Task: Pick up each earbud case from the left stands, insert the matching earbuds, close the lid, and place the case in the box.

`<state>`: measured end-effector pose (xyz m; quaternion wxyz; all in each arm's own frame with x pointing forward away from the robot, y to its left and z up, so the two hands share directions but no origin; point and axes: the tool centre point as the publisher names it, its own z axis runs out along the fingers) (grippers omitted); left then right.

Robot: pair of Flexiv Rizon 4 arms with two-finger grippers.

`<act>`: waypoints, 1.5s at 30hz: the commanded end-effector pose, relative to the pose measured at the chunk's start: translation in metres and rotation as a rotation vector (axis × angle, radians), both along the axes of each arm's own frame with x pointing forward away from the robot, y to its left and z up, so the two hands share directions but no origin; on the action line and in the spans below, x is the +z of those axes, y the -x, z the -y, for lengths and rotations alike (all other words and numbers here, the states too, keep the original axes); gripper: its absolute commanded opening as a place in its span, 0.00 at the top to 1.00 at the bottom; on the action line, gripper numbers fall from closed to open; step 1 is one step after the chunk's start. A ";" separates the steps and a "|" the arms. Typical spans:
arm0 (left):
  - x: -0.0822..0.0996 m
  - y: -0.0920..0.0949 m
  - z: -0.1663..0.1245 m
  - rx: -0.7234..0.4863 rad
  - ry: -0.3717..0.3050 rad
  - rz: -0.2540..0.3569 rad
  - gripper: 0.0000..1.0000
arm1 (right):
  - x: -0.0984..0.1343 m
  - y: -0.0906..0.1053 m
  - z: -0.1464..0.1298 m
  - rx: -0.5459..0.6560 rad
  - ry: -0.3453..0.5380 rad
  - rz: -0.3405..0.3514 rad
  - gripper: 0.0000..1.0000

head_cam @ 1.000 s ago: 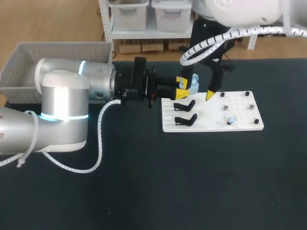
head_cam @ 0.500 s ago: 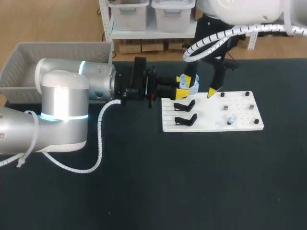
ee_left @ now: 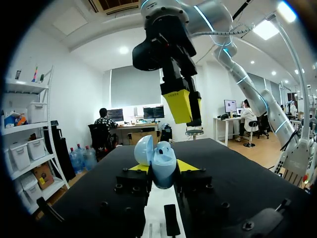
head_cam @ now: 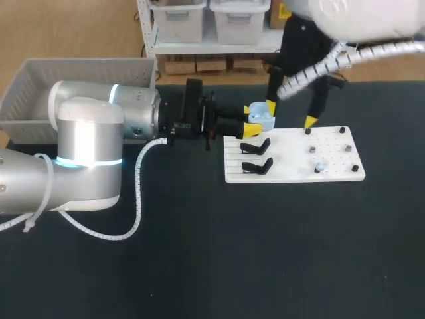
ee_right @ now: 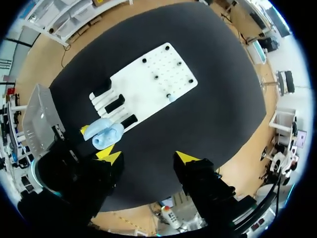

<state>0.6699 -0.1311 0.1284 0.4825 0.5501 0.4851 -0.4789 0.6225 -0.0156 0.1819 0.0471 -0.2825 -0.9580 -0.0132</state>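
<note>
Black cloth covers the table [head_cam: 212, 266], and nearest the camera the left arm [head_cam: 86, 153] comes in from the left side and lies low across it, pointing toward the middle. Past the arm's elbow, right of centre, a white board [head_cam: 292, 175] lies flat; black stands [head_cam: 256, 166] sit on its left part, while its right part carries small dark pegs [head_cam: 311, 151] and one pale earbud [head_cam: 319, 166]. At the board's far-left corner the left gripper [head_cam: 254, 119] has its yellow tips pressed on both sides of a light blue case [head_cam: 261, 118]. From the left wrist the case [ee_left: 163, 166] stands upright between that gripper's [ee_left: 163, 168] fingers, held off the board, with its lid [ee_left: 143, 149] swung open to one side. The right gripper [head_cam: 290, 114] hangs above the board's far edge just beyond the case, fingers spread wide with nothing between them; one of its yellow tips is close to the case, the other near the pegs. Looking down from the right wrist, the right gripper [ee_right: 148, 157] is well above the board [ee_right: 148, 84] and the case [ee_right: 106, 134]. Farthest off, at the table's far-left edge, stands a grey slatted box [head_cam: 40, 80].
</note>
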 end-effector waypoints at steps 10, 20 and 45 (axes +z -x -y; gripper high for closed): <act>0.000 0.000 0.000 0.001 -0.001 0.000 1.00 | -0.007 -0.002 0.060 0.077 0.079 0.270 0.00; 0.000 0.000 0.000 0.001 -0.001 0.000 1.00 | -0.007 -0.006 0.062 0.080 0.064 0.272 0.00; 0.000 0.000 0.000 0.001 -0.001 0.000 1.00 | -0.035 -0.018 0.074 0.301 0.098 0.263 0.00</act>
